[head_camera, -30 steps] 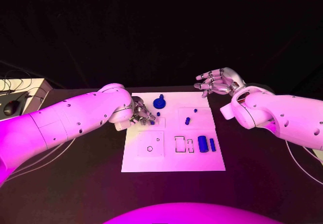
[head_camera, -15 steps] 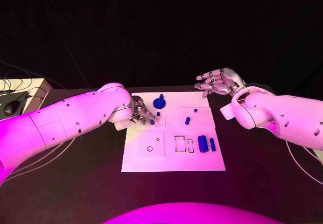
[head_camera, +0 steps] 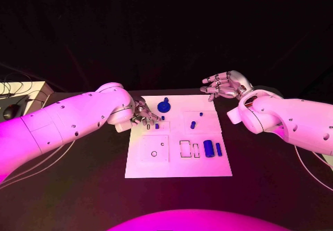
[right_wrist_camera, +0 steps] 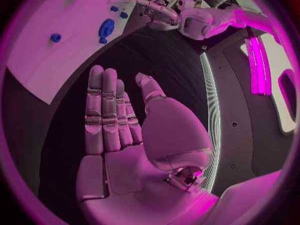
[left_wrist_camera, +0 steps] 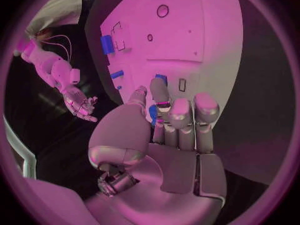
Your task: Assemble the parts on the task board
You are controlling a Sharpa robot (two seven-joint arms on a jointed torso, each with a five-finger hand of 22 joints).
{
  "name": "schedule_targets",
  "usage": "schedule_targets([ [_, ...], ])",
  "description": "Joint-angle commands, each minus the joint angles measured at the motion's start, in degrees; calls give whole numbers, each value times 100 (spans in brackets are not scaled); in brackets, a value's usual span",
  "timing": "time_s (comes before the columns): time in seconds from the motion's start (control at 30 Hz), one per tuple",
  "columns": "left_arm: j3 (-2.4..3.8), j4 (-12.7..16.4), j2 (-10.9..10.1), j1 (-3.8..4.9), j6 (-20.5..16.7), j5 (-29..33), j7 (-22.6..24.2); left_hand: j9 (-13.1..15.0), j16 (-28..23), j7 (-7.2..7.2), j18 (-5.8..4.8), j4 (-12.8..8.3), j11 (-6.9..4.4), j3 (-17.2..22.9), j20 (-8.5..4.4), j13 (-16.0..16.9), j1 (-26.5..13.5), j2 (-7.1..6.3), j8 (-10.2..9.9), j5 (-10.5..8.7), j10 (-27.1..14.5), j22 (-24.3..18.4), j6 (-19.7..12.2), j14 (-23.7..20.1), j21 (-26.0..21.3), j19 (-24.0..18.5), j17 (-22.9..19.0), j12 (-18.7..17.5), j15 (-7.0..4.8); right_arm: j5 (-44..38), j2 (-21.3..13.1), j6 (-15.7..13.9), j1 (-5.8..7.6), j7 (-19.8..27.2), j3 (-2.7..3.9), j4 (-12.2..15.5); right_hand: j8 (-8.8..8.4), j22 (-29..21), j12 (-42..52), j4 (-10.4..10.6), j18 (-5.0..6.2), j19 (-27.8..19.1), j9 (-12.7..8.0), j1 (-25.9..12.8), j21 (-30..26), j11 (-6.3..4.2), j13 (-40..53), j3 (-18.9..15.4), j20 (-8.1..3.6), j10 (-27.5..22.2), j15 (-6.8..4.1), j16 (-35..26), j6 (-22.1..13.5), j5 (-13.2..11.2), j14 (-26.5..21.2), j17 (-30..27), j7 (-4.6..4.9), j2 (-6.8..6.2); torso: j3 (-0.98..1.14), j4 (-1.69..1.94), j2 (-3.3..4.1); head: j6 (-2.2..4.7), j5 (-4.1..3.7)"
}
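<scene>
Hiding a part [head_camera: 157, 126]: left hand [head_camera: 146, 117].

— Any writing, labels or numbers to read?
— None. The task board [head_camera: 179, 166] carries only outlined shapes near the left hand [head_camera: 144, 115], no letters or digits.

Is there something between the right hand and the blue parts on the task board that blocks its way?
Nothing visible does. The right hand hangs open past the far right corner of the task board, holding nothing. Only bare board lies between it and the nearest small blue parts. The left hand works at the opposite edge.
</scene>
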Motion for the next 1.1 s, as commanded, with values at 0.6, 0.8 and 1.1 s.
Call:
schedule_targets([
  [0.6, 119, 17, 11, -15, 18, 0, 120, -953, -293, 507, 87, 147, 285, -361, 47, 1471, 300, -180, -1890, 46, -277, -165, 78, -90, -304, -123, -242, -170, 107, -57, -23, 38, -4, 30, 2, 18, -14, -19, -36, -48, -68, -56, -9, -32, 65, -3, -10, 20, 10, -50, 16, -23, -4, 43, -8, -13, 34, 11, -7, 2, -6, -20, 11],
  [0.8, 66, -2, 31, -41, 104, -48, 99, -1027, -295, 514, 92, 159, 286, -346, 49, 1535, 296, -192, -1954, 50, -279, -161, 110, -90, -316, -121, -230, -204, 107, -60, -19, 40, -8, 31, 2, 14, -14, -19, -36, -48, -68, -56, -9, -32, 65, -3, -10, 20, 10, -50, 16, -23, -4, 43, -8, -13, 34, 11, -8, 3, -5, -8, 10],
  [1.1, 33, -88, 101, -137, -21, -67, 62, -1053, -301, 516, 96, 221, 282, -334, 42, 1580, 249, -156, -1976, 56, -274, -155, 108, -88, -322, -113, -226, -223, 101, -62, -13, 45, -18, 31, 2, 14, -14, -19, -36, -48, -68, -56, -9, -32, 65, -3, -10, 20, 10, -50, 16, -23, -4, 43, -8, -13, 34, 11, -5, 0, 7, 5, 11],
])
